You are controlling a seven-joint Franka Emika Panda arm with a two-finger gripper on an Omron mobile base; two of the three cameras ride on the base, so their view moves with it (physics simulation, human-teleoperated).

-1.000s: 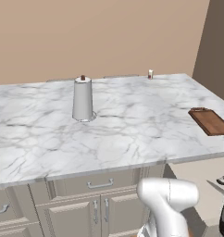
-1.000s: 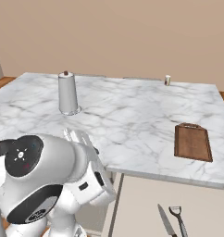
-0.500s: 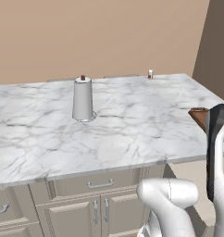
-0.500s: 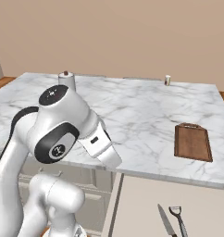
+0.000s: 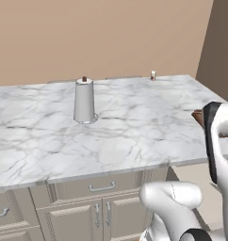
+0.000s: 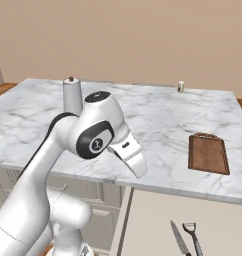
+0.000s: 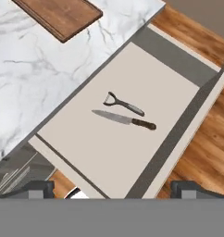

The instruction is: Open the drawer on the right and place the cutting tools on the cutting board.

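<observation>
Claw (image 7: 112, 190) spread wide, empty, high above drawer (image 7: 146, 51), which stands pulled out. Knife (image 7: 124, 120) and peeler (image 7: 124, 104) lie side by side inside. Cutting board (image 6: 208, 154) on bench (image 6: 158, 115), bare. Step: picking first tool. Next: descend, align over knife handle, clench.

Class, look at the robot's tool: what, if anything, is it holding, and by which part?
Nothing. The tool stands open above the pulled-out drawer, where the knife and peeler lie untouched.
</observation>
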